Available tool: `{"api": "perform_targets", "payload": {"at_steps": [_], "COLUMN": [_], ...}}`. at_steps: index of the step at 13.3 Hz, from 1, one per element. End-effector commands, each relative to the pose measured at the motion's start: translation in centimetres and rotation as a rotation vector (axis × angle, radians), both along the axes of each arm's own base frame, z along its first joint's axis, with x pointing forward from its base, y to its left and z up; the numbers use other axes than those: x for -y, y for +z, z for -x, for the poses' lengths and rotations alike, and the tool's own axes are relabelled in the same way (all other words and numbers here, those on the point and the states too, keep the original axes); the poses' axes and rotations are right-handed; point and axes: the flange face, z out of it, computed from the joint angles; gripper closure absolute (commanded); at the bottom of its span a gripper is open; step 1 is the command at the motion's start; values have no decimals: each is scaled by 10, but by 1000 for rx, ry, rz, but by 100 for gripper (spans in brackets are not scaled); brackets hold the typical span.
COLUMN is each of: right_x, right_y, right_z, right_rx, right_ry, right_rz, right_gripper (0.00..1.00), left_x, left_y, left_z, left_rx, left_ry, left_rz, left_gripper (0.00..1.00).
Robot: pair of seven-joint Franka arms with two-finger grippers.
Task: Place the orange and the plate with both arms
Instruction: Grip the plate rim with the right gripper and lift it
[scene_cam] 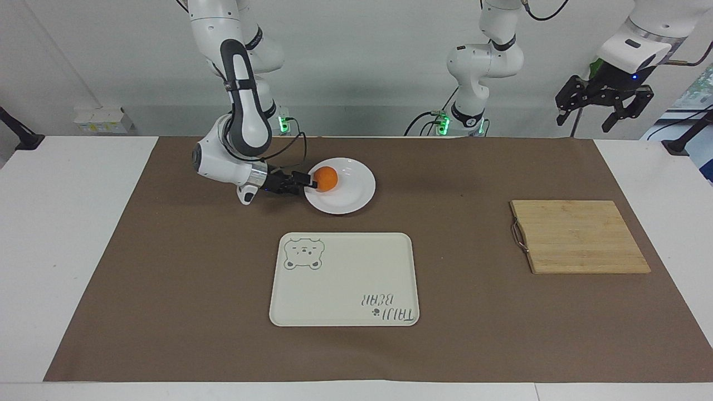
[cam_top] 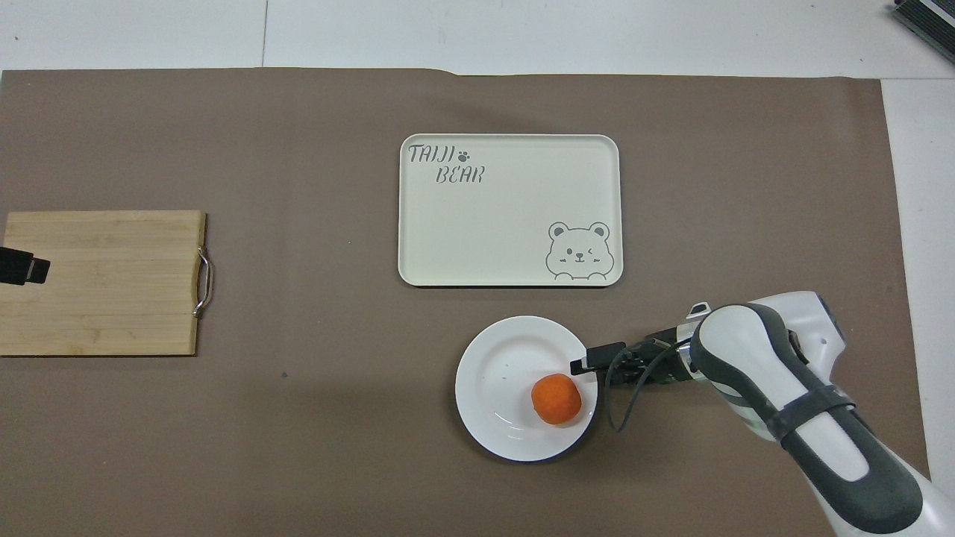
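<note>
The orange (scene_cam: 325,178) lies on the white plate (scene_cam: 352,198), off-centre toward the right arm's end. The plate rests on the brown mat near the robots. In the overhead view the orange (cam_top: 556,399) sits on the plate (cam_top: 498,373) in its nearer part. My right gripper (scene_cam: 305,182) is low and level at the plate's rim on the right arm's side, close to the orange. From above, the right gripper (cam_top: 580,365) overlaps that rim. My left gripper (scene_cam: 583,121) waits open, high over the left arm's end of the table.
A cream tray with a bear drawing (scene_cam: 345,278) lies farther from the robots than the plate; it also shows in the overhead view (cam_top: 507,216). A wooden cutting board (scene_cam: 579,236) with a metal handle lies toward the left arm's end, under the left gripper's tip (cam_top: 22,267).
</note>
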Motion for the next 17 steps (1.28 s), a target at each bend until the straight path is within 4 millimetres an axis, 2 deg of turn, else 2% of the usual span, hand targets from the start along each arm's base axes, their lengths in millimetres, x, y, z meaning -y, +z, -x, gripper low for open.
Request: {"api": "perform_targets", "payload": {"at_steps": [1,2,4,7,8,17], "right_x": [0,-1,-1,-1,-1,-3], "right_y": [-1,-1,-1,-1,-1,3], "right_z": [7,7,7,7,6,-5], "right_rx": [33,33,32,29,23,45], "right_ry": [-10,-9,-10,-15,-20,-7], "right_rz": [-15,-15,-15,-13,-11,-16], "right_gripper": [0,3,50,98,100,100], "left_x": [-2,-2,-2,-2,-2,-2], "left_y": [6,6,5,6,6,6], "left_z": [2,2,2,2,2,2], "left_rx": [-5,-5,-6,-5,-5,-5], "left_ry": [12,12,12,12,12,12], "left_rz": [0,0,0,0,0,0], "left_gripper": [0,0,0,0,0,0]}}
